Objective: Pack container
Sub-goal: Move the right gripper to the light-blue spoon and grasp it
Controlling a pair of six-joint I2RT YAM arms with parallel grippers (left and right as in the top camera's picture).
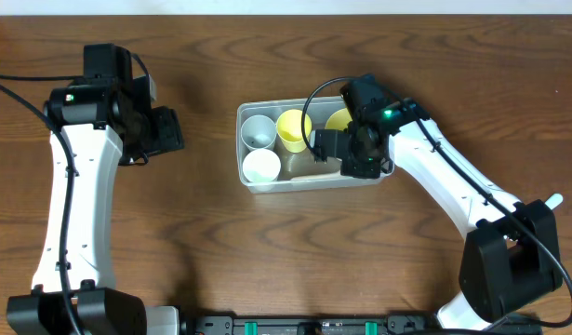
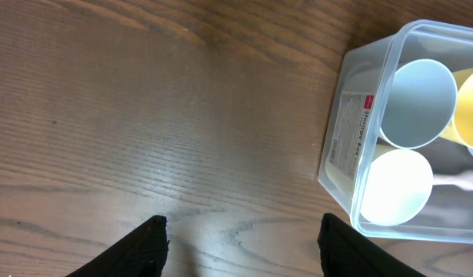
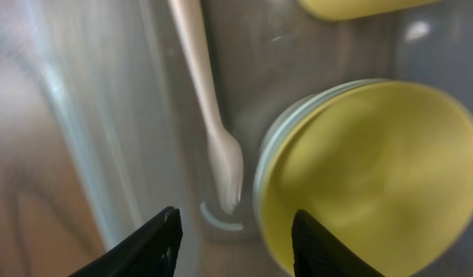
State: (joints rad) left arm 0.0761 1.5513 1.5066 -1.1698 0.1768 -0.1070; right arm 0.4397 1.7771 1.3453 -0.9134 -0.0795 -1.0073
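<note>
The counter (image 1: pixel 267 251) is dark brown wood, its grain running left to right. Near its middle, slightly to the right, a clear plastic container (image 1: pixel 241 154) sits flat on the wood, long sides along the grain. In the left wrist view its short wall (image 2: pixel 340 165) carries a white label (image 2: pixel 351 135).

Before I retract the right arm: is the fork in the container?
In. The white fork lies flat on the container floor beside a yellow bowl.

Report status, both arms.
Left gripper open, over wooden table. Right gripper open, over clear plastic rectangular container, above white plastic fork. Yellow round bowl beside fork.
</note>
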